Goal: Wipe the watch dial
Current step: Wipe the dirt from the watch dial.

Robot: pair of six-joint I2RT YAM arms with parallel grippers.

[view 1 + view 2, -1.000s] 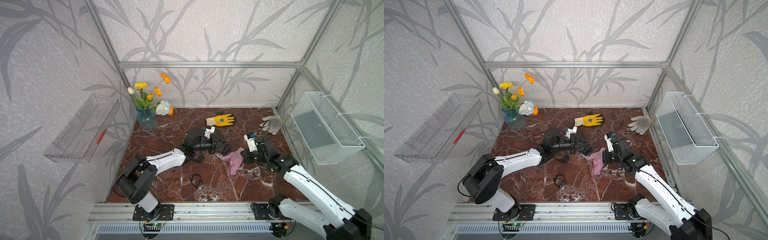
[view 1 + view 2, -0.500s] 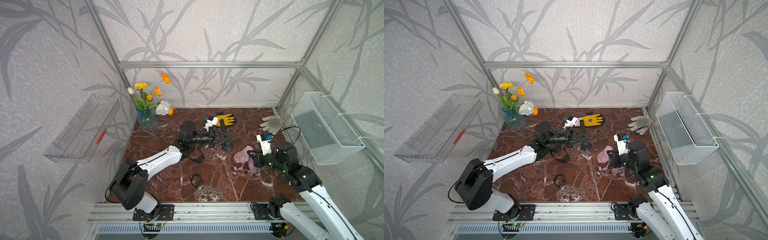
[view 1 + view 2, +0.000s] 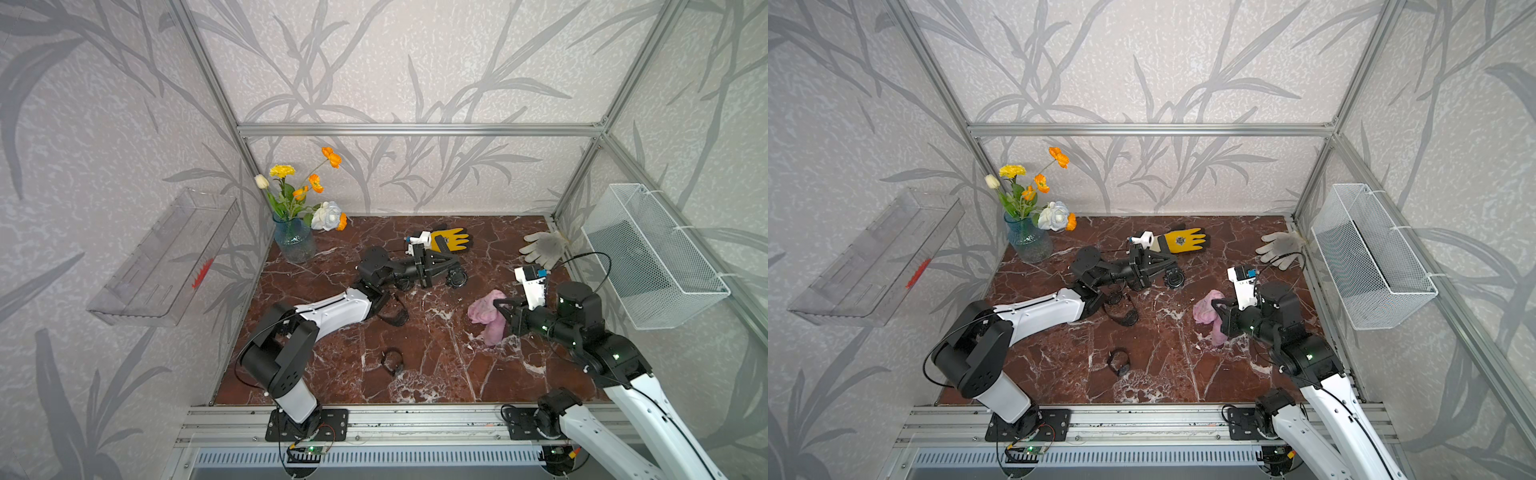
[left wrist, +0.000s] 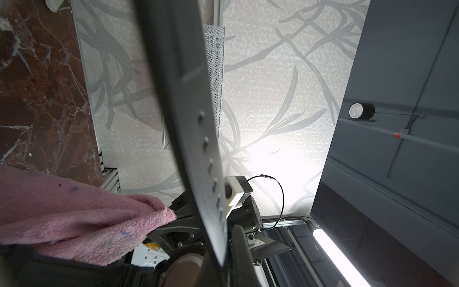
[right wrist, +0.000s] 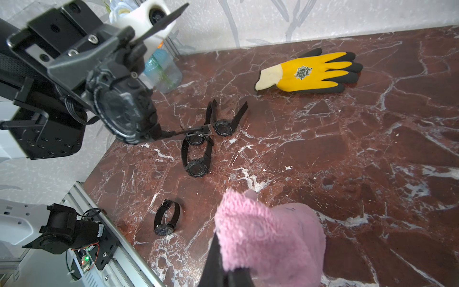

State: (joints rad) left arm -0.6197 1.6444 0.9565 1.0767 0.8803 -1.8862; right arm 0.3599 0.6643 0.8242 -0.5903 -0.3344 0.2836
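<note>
Check the left gripper (image 3: 451, 266) first: its jaws are closed on the strap of the black watch (image 3: 457, 276); the perforated strap (image 4: 203, 149) runs close across the left wrist view. The watch hangs at the gripper tip above the marble tabletop (image 3: 436, 374), toward the back of the table and just in front of the yellow work glove (image 3: 451, 240); in the right wrist view its dial (image 5: 121, 114) faces the camera. Check the right gripper (image 3: 500, 312) next: its jaws are clamped on the pink cloth (image 3: 484, 307), which bunches over the fingertips and droops below them in both top views; the cloth sits near the watch but apart from it, with bare marble visible between them. Note the other items: a cluster of loose watches (image 5: 196, 139) lies on the marble beneath the left arm's wrist; a single watch (image 5: 165, 220) lies nearer the front rail; a grey glove (image 3: 544, 248) lies at the back right corner; a vase of flowers (image 3: 293, 241) stands at the back left corner.
</note>
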